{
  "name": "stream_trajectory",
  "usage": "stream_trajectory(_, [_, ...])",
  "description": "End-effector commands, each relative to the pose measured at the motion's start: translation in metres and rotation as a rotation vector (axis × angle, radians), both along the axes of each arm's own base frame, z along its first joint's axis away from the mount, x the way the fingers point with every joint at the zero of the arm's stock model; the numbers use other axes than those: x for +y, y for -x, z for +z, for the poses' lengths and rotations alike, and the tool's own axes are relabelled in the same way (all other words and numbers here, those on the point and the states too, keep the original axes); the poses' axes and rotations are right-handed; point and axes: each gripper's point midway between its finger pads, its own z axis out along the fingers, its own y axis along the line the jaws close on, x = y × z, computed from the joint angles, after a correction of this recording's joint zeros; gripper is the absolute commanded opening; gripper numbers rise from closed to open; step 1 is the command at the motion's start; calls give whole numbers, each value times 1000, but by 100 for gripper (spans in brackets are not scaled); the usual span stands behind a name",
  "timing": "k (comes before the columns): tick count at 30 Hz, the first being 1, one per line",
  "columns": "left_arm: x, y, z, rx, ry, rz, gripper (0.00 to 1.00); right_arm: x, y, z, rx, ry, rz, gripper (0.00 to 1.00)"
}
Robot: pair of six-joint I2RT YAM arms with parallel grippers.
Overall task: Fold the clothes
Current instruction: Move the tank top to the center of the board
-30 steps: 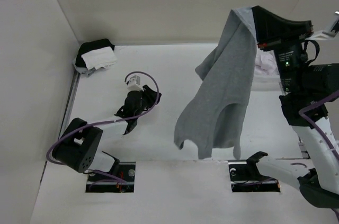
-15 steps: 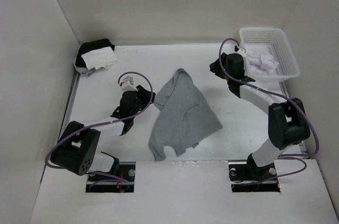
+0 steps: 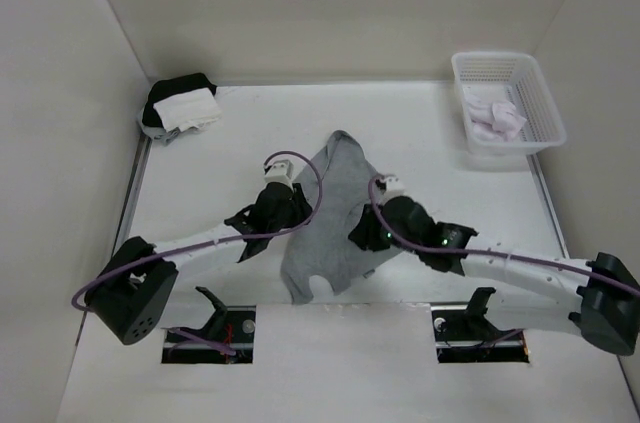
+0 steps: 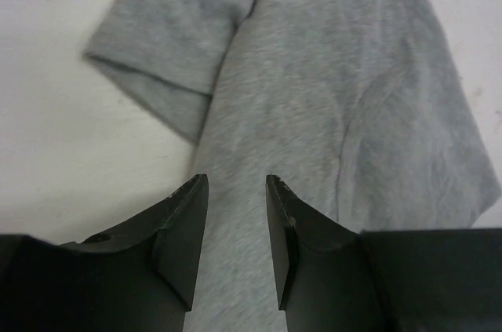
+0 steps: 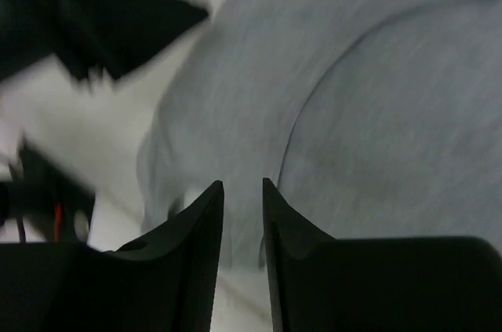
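While apart at opposite edges of the tank top (image 3: 336,191), left pincer (image 4: 235,183), right pincer (image 5: 241,184); open table (image 3: 200,168) around.

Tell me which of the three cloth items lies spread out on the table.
The grey tank top, at the centre. The white-and-black bundle sits bunched in the far left corner; the pale garment is in the basket.

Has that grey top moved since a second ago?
Yes. The grey tank top hung in the air over by the white basket; now it lies on the table, well left of it.
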Motion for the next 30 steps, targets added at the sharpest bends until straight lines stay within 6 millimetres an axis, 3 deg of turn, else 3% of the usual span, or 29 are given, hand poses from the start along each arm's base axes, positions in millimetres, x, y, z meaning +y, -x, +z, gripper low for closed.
stream_trajectory(1, [25, 19, -12, 76, -69, 30, 35, 11, 70, -18, 127, 40, 125, 35])
stream_trajectory(5, [29, 51, -16, 159, -29, 33, 39, 18, 107, -35, 200, 36, 170, 47])
stream_trajectory(10, [48, 91, -8, 212, -49, 72, 42, 28, 127, -54, 247, 45, 195, 50])
stream_trajectory(12, [52, 109, -3, 263, -78, 46, 42, 30, 126, -68, 268, 85, 181, 50])
stream_trajectory(16, [51, 143, 1, 355, -115, -26, 44, 38, 125, -73, 265, 85, 184, 50])
stream_trajectory(20, [28, 182, -6, 444, -74, -146, 41, 45, 125, -84, 290, 98, 180, 49])
stream_trajectory(25, [18, 206, -26, 505, -124, -210, 41, 47, 124, -86, 288, 90, 168, 49])
stream_trajectory(30, [26, 218, -35, 538, -163, -215, 41, 46, 124, -95, 299, 108, 158, 48])
